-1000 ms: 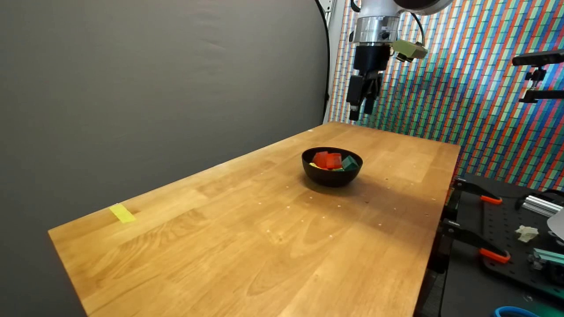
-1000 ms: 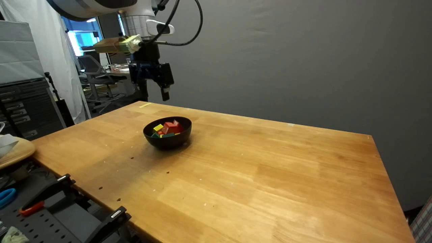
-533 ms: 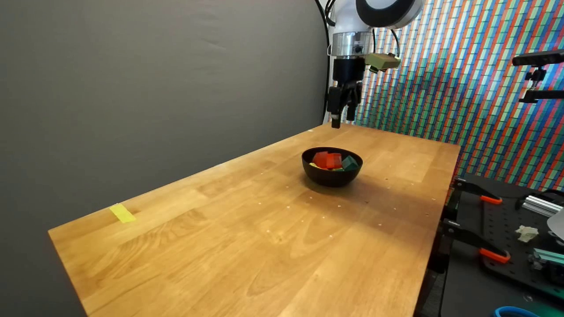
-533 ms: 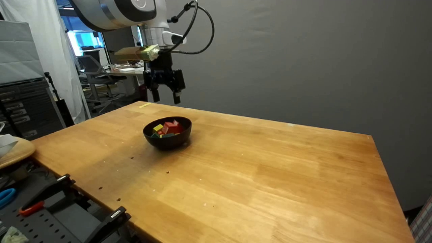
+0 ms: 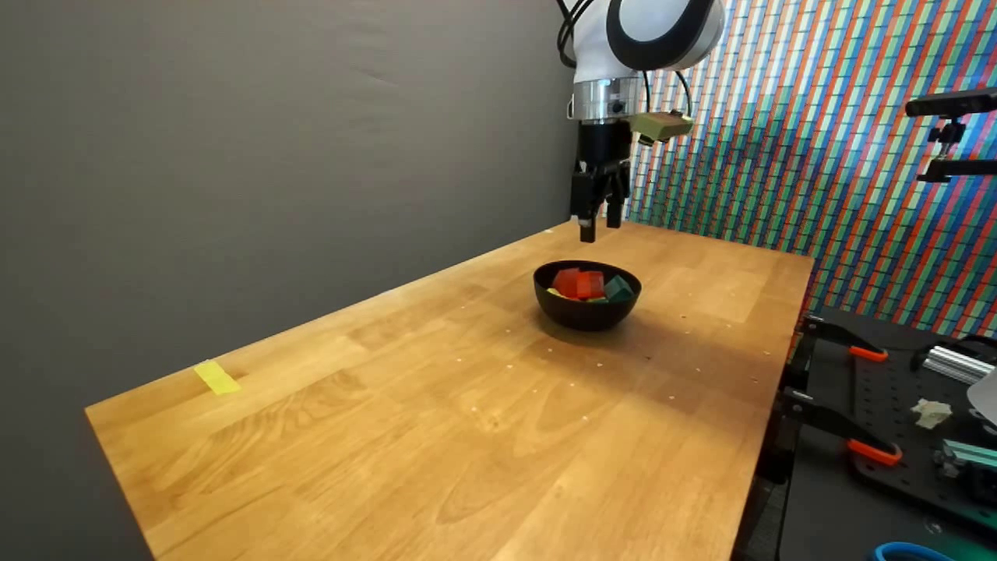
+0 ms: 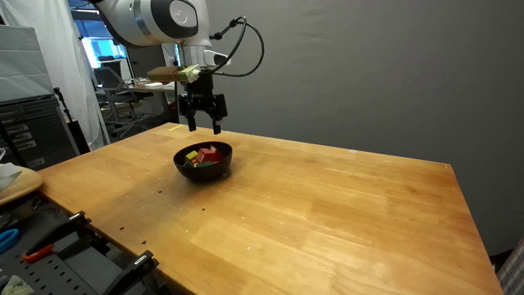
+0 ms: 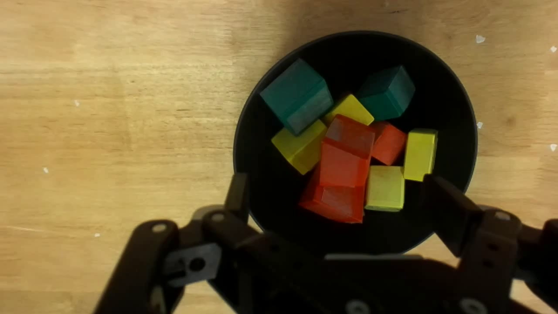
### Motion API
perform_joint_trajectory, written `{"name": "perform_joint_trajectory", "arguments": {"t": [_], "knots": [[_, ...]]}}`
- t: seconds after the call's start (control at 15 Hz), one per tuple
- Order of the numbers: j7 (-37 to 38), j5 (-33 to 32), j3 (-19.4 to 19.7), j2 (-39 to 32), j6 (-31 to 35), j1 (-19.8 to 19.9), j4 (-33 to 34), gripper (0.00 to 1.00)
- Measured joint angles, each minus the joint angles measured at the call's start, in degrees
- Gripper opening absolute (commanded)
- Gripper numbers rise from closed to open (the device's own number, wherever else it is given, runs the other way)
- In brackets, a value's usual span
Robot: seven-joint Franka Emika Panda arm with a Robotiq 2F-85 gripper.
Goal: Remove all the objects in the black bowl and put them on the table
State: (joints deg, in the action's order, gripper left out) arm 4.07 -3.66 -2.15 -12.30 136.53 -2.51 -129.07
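The black bowl (image 5: 586, 318) stands upright on the wooden table (image 5: 436, 436); both exterior views show it, here too (image 6: 202, 175). In the wrist view the bowl (image 7: 453, 109) holds several blocks: two green blocks (image 7: 298, 96), several yellow blocks (image 7: 386, 187) and several red blocks (image 7: 344, 165). The red ones lie stacked in the middle, partly hiding others. My gripper (image 5: 601, 227) is open and empty, pointing down above the bowl, apart from it. It also shows in an exterior view (image 6: 204, 129) and in the wrist view (image 7: 335, 185), its fingers spread either side of the red blocks.
A flat yellow tape mark (image 5: 216, 377) is on the table near an edge. Black clamps with orange tips (image 5: 841, 436) sit along the table's side by a black side bench. A round wooden board (image 6: 20, 186) stands beside the table. A grey curtain (image 6: 368, 82) hangs behind.
My gripper has moved down and across towards the bowl, and is now lower above it. It stays open. The bowl and blocks have not moved.
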Motion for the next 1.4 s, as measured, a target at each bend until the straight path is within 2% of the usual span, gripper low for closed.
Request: {"name": "perform_joint_trajectory", "arguments": {"t": [0.47,0.53,0.6,1.07,1.33,1.4], "knots": [[-2.51,3.4,-1.01,-4.87,0.05,0.0,0.69,1.0],[-3.03,4.15,-1.24,-5.64,0.06,0.0,1.07,0.91],[-3.47,4.89,-1.39,-6.34,0.06,0.0,1.47,0.73],[-5.06,7.0,-1.48,-9.42,0.06,0.32,3.72,0.18],[-5.21,8.23,-1.48,-9.86,-0.15,0.59,4.1,0.04],[-5.21,8.24,-1.48,-9.71,-0.65,0.6,4.11,0.05]]}}
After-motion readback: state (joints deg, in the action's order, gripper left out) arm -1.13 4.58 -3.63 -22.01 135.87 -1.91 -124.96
